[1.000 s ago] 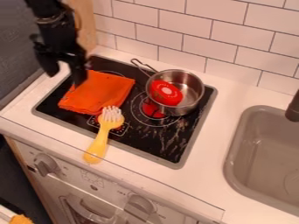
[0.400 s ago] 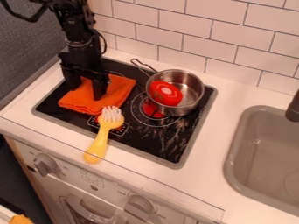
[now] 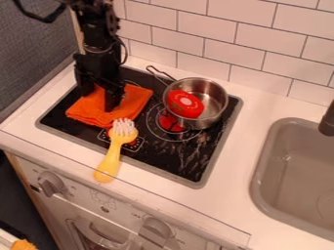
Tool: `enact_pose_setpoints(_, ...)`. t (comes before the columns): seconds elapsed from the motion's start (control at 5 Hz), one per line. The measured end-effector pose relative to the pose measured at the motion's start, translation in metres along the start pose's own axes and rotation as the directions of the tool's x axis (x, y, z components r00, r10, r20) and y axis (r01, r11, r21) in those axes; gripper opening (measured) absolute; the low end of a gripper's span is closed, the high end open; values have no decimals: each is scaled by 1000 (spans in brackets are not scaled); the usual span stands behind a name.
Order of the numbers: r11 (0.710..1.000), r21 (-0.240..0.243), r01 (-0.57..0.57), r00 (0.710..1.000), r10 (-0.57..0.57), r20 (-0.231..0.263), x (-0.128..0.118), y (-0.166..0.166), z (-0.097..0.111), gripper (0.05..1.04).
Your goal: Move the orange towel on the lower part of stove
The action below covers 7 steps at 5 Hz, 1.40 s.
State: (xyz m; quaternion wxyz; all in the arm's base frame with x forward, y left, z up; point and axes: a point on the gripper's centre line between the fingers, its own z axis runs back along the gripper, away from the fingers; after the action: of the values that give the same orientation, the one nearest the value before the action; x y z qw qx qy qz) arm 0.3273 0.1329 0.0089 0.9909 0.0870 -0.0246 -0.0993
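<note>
On the stove [image 3: 186, 163], toward the left of the view, lies the orange towel [image 3: 91, 113], folded and flat on the black glass. Arm's hand [image 3: 100, 97] is down at it, its fingers apart with orange cloth visible between them; no grip is established. Approach and placement of the hand may be judged complete. Outstanding items: closing on the cloth, lifting or dragging it, setting it on the lower part, letting go and withdrawing. Progress is therefore assessed as early, with the move itself not begun. Close by the near edge of the towel is the bristled head of the yellow brush [image 3: 111, 158], its handle running over the front rim onto the bench [image 3: 228, 190]; a drag that way would probably foul it. Farther out, the pot [image 3: 219, 100] holds a red object [image 3: 184, 103]. Beyond, the sink [image 3: 293, 166] has no evident part in the work.
</note>
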Motion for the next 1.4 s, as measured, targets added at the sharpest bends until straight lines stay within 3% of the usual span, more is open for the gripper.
enact_pose_setpoints(0.4,996,-83,30,999,-29,12,-32,14,-4,999)
enact_pose_setpoints(0.8,986,-152,69,998,-68,14,-59,1,-1,999)
enact_pose_setpoints(1.4,980,-187,68,997,-72,-15,-72,-1,1,999)
